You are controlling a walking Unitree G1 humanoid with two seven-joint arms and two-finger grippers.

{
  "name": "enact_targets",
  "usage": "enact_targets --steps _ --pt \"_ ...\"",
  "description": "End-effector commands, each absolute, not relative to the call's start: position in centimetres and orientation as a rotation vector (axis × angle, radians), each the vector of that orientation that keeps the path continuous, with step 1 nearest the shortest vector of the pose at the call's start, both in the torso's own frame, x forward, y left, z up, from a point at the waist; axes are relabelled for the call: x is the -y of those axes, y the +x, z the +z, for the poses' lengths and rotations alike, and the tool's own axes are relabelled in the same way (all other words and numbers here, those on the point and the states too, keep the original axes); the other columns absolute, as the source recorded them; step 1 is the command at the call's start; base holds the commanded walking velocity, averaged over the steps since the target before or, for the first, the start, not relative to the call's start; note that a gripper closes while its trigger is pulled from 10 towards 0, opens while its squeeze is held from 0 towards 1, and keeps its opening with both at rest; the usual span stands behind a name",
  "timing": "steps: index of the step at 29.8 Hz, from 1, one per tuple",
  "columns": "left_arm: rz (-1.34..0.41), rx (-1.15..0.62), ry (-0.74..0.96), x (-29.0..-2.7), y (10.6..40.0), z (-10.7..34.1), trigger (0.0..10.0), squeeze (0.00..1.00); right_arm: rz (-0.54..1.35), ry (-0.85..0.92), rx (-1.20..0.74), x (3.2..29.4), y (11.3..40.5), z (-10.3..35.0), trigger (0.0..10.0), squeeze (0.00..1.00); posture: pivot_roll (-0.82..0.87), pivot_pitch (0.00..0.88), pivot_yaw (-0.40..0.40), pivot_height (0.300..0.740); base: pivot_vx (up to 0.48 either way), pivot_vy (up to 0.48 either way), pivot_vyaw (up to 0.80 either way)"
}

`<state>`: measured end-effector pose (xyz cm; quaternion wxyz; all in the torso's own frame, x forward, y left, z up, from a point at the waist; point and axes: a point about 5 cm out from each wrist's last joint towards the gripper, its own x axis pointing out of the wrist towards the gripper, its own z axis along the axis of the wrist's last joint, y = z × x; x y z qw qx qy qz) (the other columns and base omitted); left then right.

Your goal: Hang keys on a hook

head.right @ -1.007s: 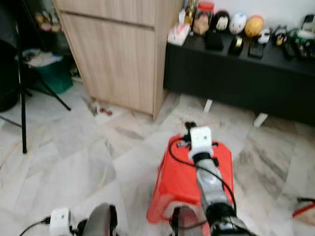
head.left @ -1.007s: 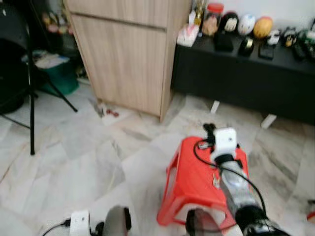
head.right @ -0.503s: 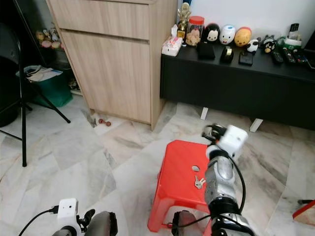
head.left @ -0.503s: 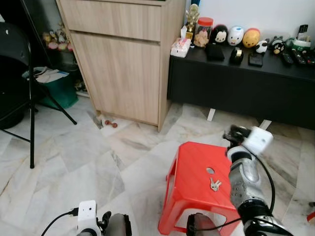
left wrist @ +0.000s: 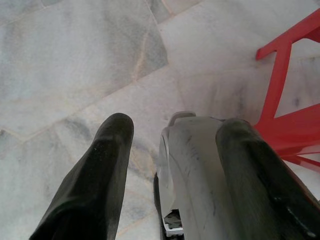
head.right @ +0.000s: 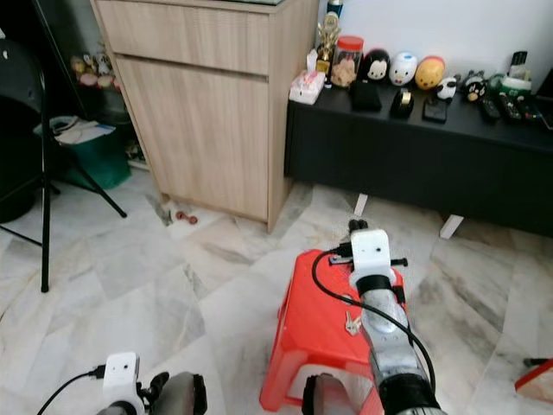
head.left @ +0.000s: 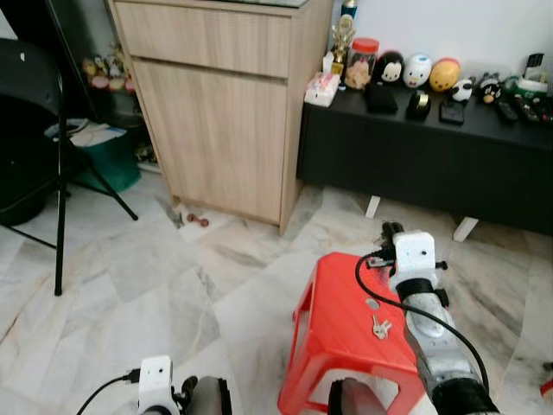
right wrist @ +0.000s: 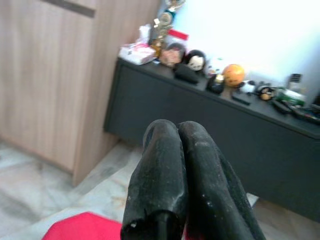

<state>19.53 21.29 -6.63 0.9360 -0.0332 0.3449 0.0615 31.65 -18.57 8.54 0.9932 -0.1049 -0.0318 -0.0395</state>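
Keys (head.left: 379,327): small silver bunch, lying loose on the top of the red plastic stool (head.left: 333,328), just beside the round hole in the seat; not held by anything. Right gripper (right wrist: 172,150): raised above the stool's far edge, pointing toward the black low cabinet (head.left: 432,156); its two fingers are pressed together with nothing between them, as the right wrist view shows. Left gripper (left wrist: 170,150): hanging low beside the stool's leg over the marble floor (head.left: 155,285), fingers spread apart, empty. Hook: none can be made out in these pictures; the wooden cupboard (head.left: 225,104) and the cabinet front show no peg. Risks, as judged: the keys lie flat and thin on smooth plastic, so closed or badly aimed fingers would likely push them along the seat, into the hole or off the edge onto the floor. The right arm's forearm crosses over the seat close to the keys and could sweep them in lowering. The light stool may shift or tip if pressed near its rim. With no hook located, carrying the keys off blind risks a drop.
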Motion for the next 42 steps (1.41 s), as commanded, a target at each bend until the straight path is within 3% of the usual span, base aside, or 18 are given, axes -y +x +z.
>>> enact_targets --steps 1,11,22,33,42 --pt "0.119 -0.716 -0.071 -21.0 19.5 -6.8 10.0 0.0 -0.105 -0.16 0.081 18.5 32.1 9.4 10.0 0.0 0.02 0.0 -0.045 0.612 0.0 0.0 0.0" --pt "0.117 -0.715 -0.089 -20.9 19.4 -6.8 10.0 0.0 -0.116 -0.009 0.025 17.6 32.2 8.7 10.0 0.0 0.03 0.0 -0.043 0.612 0.0 0.0 0.0" --pt "0.14 -0.766 -0.093 -22.6 18.3 -7.1 10.0 0.0 -0.107 0.024 0.008 17.3 32.2 8.6 10.0 0.0 0.03 0.0 -0.041 0.612 -0.251 0.0 0.0" --pt "0.147 -0.804 -0.096 -22.5 17.3 -7.7 10.0 0.0 -0.099 0.036 -0.002 17.1 32.1 8.5 10.0 0.0 0.03 0.0 -0.041 0.612 -0.09 0.0 0.0" --pt "0.151 -0.804 -0.1 -22.8 17.4 -7.6 10.0 0.0 -0.122 0.03 -0.039 17.7 32.1 8.1 10.0 0.0 0.03 0.0 -0.043 0.682 0.0 0.0 0.0"
